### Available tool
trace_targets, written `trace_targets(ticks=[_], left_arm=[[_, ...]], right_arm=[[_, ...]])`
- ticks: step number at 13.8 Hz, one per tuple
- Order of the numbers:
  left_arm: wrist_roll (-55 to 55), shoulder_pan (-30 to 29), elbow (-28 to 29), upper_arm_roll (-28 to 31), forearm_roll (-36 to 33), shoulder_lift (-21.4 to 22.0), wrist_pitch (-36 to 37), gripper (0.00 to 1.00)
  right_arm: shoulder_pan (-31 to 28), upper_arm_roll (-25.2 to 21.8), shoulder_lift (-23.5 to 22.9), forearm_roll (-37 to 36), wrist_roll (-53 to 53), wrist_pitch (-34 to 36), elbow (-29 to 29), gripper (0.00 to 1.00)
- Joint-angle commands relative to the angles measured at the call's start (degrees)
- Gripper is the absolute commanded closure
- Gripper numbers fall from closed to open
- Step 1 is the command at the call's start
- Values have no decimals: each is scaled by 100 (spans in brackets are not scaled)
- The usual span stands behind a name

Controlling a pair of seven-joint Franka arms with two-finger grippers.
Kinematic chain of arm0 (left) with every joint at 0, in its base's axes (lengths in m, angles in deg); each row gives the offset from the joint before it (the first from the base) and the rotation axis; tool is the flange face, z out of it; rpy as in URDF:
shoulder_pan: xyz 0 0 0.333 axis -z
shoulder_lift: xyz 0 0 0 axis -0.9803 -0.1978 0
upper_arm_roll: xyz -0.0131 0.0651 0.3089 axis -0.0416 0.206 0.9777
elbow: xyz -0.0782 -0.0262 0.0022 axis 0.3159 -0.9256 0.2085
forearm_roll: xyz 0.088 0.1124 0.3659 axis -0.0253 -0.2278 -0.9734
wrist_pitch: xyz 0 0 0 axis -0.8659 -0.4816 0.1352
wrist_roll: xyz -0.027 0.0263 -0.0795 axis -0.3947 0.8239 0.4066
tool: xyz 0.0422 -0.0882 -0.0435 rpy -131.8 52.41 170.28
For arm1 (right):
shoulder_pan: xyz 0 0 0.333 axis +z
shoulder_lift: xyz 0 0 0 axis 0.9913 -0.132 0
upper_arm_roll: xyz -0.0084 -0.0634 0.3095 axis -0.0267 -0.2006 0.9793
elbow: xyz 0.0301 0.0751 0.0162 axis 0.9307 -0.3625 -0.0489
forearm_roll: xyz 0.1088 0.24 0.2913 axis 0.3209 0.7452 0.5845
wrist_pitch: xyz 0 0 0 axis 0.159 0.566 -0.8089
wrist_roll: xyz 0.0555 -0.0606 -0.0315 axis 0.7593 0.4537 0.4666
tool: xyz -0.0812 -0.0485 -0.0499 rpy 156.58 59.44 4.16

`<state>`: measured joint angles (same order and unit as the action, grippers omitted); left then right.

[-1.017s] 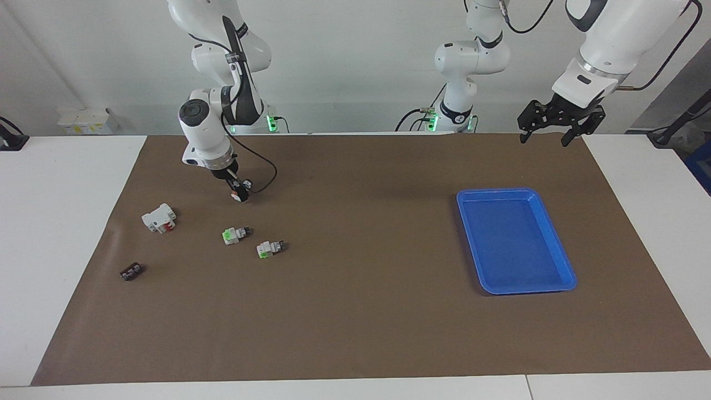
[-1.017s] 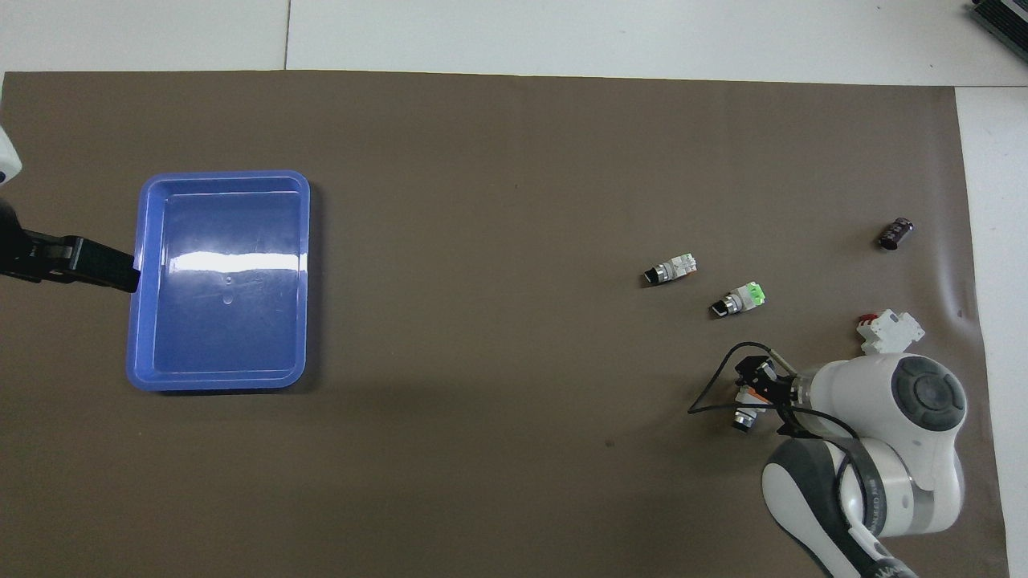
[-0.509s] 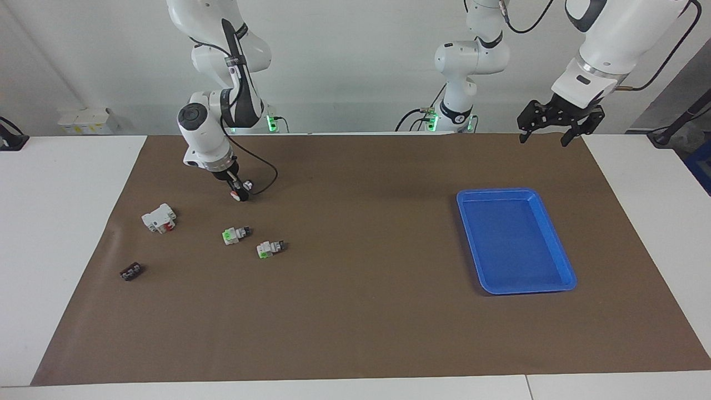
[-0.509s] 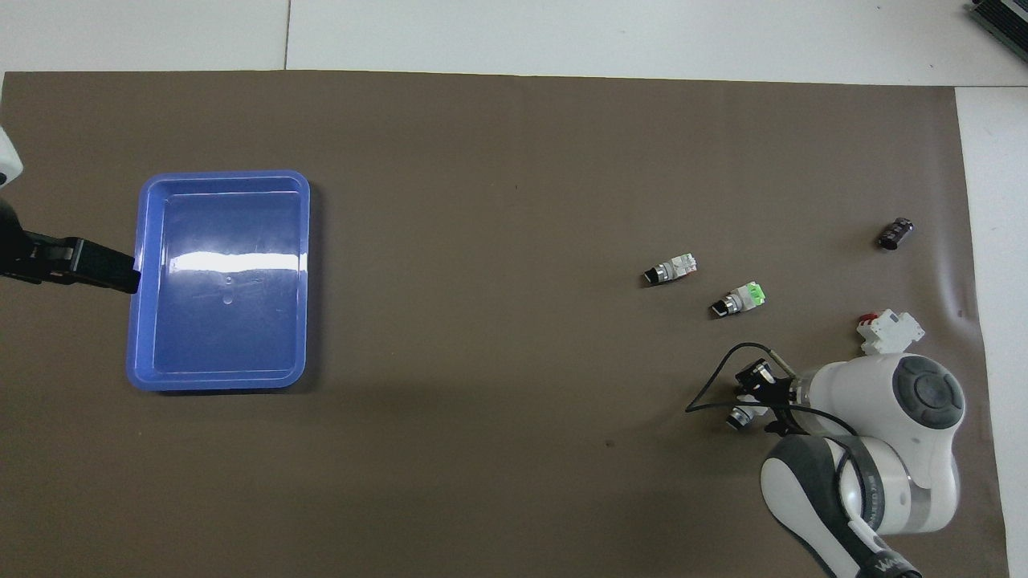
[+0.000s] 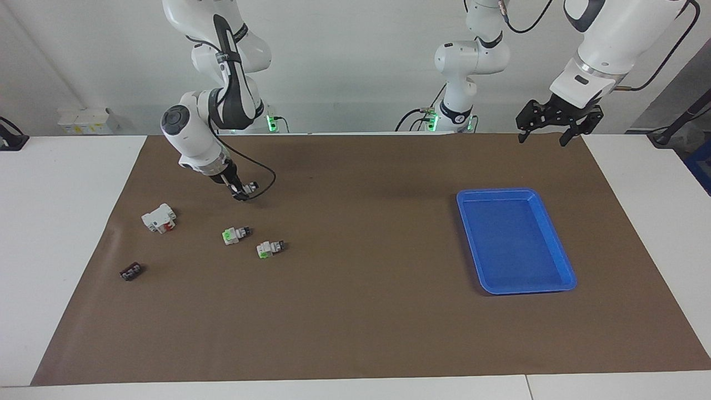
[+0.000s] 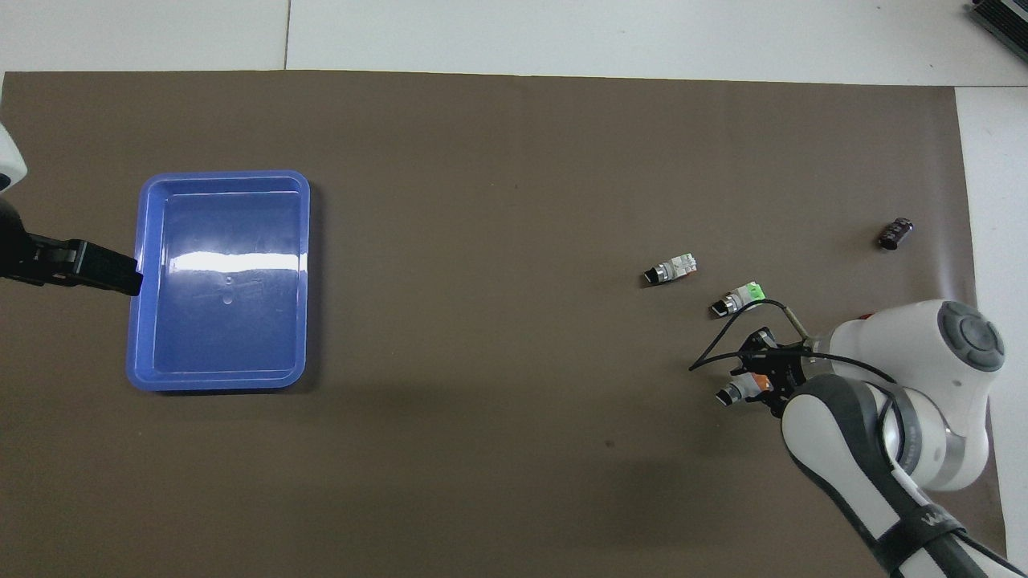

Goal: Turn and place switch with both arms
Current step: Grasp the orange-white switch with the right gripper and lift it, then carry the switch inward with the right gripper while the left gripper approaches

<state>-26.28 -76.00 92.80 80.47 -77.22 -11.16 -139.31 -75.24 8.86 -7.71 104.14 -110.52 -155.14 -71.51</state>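
Observation:
My right gripper is shut on the switch, a tiny white block with an orange face and a black end. It holds the switch tilted, just above the brown mat at the right arm's end of the table. In the overhead view the right gripper holds the switch with its black end pointing toward the table's middle. My left gripper is open and empty, raised over the mat's edge near the blue tray. In the overhead view the left gripper shows beside the blue tray.
Two white switches with green faces lie just farther from the robots than the right gripper. A larger white block with red and a small black part lie toward the right arm's end.
The right arm's wrist has swung and turned, and its gripper has closed on the switch, which has shifted slightly away from the robots. The left arm has not moved.

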Motion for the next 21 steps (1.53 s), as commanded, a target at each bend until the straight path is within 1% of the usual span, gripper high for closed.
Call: trace_targets(ticks=[1,2,4,6,8,11,13,16,17,19,20,21], left_arm=[[63,49,203,-11,-70,184,63,0],[63,83,203,-20,-9,184,72,0],[89,119,229,-20,150,193,81,0],[351,128,239,-20,438,193,55,1],[808,285,230,-20,720,193,46,1],[1809,391,256,-29,1308,193,2,1],[2634,461,570,-38,1852,333,-181,1],[3637,558,1204,-55,2714,597,-639,3],[3953,576,1266,-81,2986,615,-683,5],[5075,576,1311,-379,3383,641,-972,6],[5412,585,1345,-467,3559,633,-1183,6],[5494,585,1346,-547,3726,633,-1306,8]], right_arm=[[-23,36,-387,565,-253,1112,1219,100],[12,36,-509,942,-515,1395,1588,100],[108,45,-703,1147,-1121,1757,2135,100],[293,54,-739,1541,-1535,2012,2461,100],[477,54,-739,2007,-1948,2092,2707,100],[828,54,-739,2622,-2844,2075,3041,100],[1092,54,-739,2957,-3389,2040,3191,100],[1313,71,-739,3072,-3916,2066,3402,100],[1348,150,-739,3212,-4145,2031,3472,100],[1409,360,-739,3266,-4427,1873,3491,100],[1445,483,-739,3310,-4533,1620,3482,100],[1532,537,-739,3328,-4638,1409,3473,100]])
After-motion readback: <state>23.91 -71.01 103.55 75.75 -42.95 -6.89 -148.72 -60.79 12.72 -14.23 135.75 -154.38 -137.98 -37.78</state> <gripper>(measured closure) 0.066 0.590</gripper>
